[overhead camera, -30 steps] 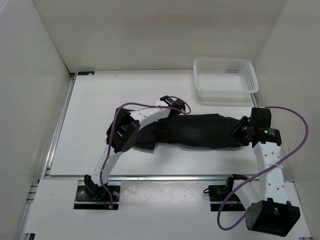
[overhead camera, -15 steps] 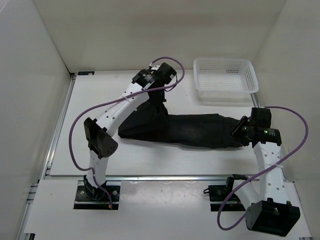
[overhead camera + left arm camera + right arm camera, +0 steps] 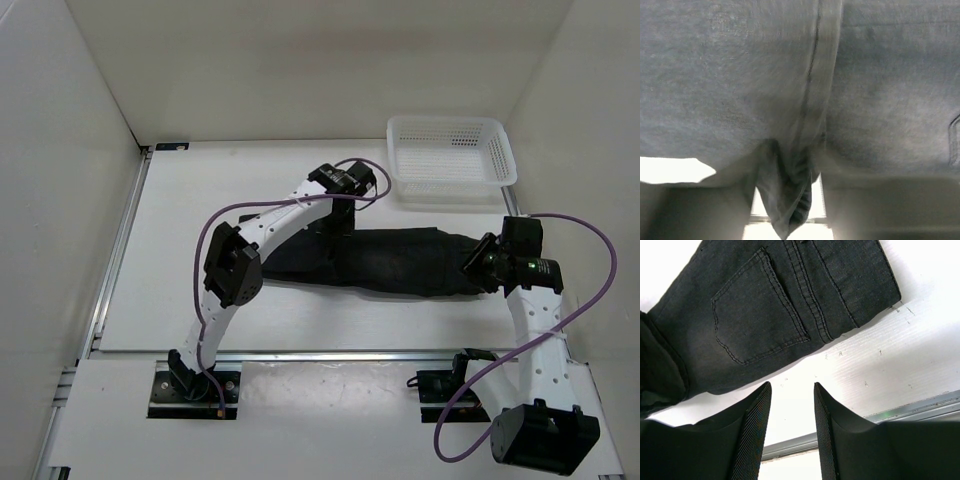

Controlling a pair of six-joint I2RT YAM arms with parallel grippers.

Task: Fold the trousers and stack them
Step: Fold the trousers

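Lying across the middle of the flat white surface [image 3: 200, 200], the pair of plain black soft-cloth trousers [image 3: 400, 262] is running as one long band from left to right, nearer the right edge than the left. The white plastic mesh basket [image 3: 445, 188] is sitting in the far right corner, apart from the cloth.

The left arm is reaching over the band's left part, and its tool [image 3: 338, 222] is pointing down onto the far edge of the trousers there. In the left wrist view grey-black cloth [image 3: 715, 75] is filling nearly the whole frame, with a stitched seam [image 3: 812, 65] running down it. A small bunched fold [image 3: 785, 205] is hanging between the blurred fingers [image 3: 690, 210] of the left tool [image 3: 787, 192]. Thin strips of light are showing on both sides of that fold, so the jaws are standing a little parted and are not pinching it.

The right tool [image 3: 478, 262] is hovering at the right end of the band, close to the near edge of the cloth. In the right wrist view its two dark ribbed fingers [image 3: 757, 430] are standing spread over bare white surface, holding nothing, with the tool [image 3: 791, 390] just beside the waist end of the trousers [image 3: 840, 275], where a stitched back pocket [image 3: 757, 310] is facing up.
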